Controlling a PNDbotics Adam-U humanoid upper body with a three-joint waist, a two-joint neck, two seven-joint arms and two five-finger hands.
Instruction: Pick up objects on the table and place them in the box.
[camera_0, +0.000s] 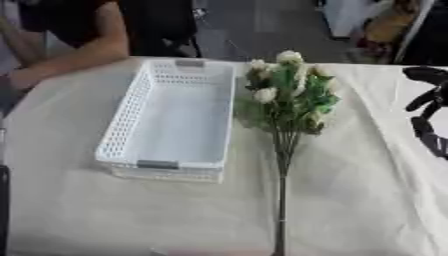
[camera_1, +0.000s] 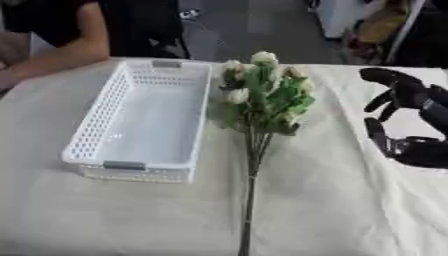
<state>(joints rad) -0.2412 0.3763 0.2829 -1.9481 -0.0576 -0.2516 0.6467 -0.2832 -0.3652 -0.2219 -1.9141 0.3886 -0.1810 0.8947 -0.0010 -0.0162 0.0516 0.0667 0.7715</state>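
Observation:
A bunch of artificial flowers (camera_1: 262, 95) with cream blooms, green leaves and a long thin stem lies on the cloth-covered table, blooms toward the far side, stem running to the near edge. To its left stands a white perforated plastic basket (camera_0: 122, 120) with nothing in it. My right hand (camera_1: 411, 120) hovers at the right edge, to the right of the blooms and apart from them, fingers spread and lightly bent, holding nothing. A sliver of my left hand shows at the left edge of the left eye view.
A pale cloth (camera_0: 350, 200) covers the table. A person sits at the far left with a forearm (camera_0: 66, 60) resting on the table's far corner, away from the basket.

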